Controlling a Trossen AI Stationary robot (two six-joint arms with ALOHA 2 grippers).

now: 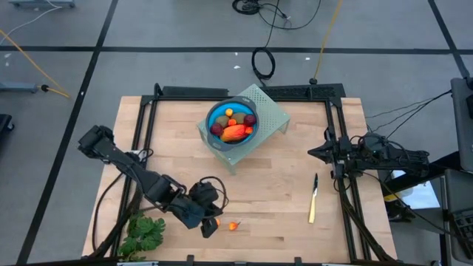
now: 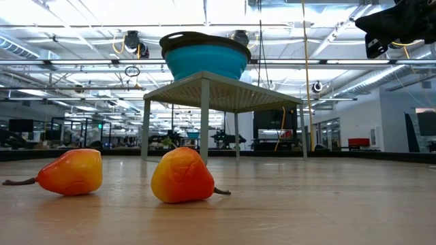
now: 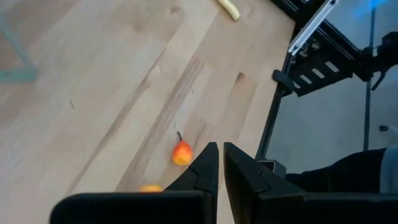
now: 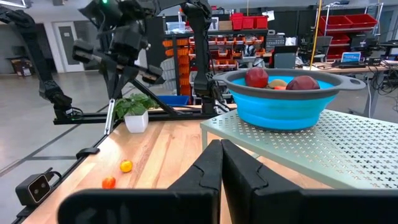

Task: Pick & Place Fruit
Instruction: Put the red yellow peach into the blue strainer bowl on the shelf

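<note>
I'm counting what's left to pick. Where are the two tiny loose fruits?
High view: the tiny fruits lie near the table's front edge, left of centre, beside the left hand.

Left pincer (image 1: pixel 209 226) closed, low at table's front; right pincer (image 1: pixel 313 151) closed, raised at right edge.

Two small pears (image 2: pixel 69 173), one bowl (image 1: pixel 230 120), one knife (image 1: pixel 313 198).

The middle of the bench (image 1: pixel 281 199) lies bare between the stand (image 1: pixel 267 111) with the bowl (image 1: pixel 219 111) and the near edge. Obstacles: a knife (image 1: pixel 313 199) on the right, leaves (image 1: pixel 144 233) at the left corner, two small fruits (image 1: pixel 225 224) near the left claw (image 1: pixel 209 228).
</note>
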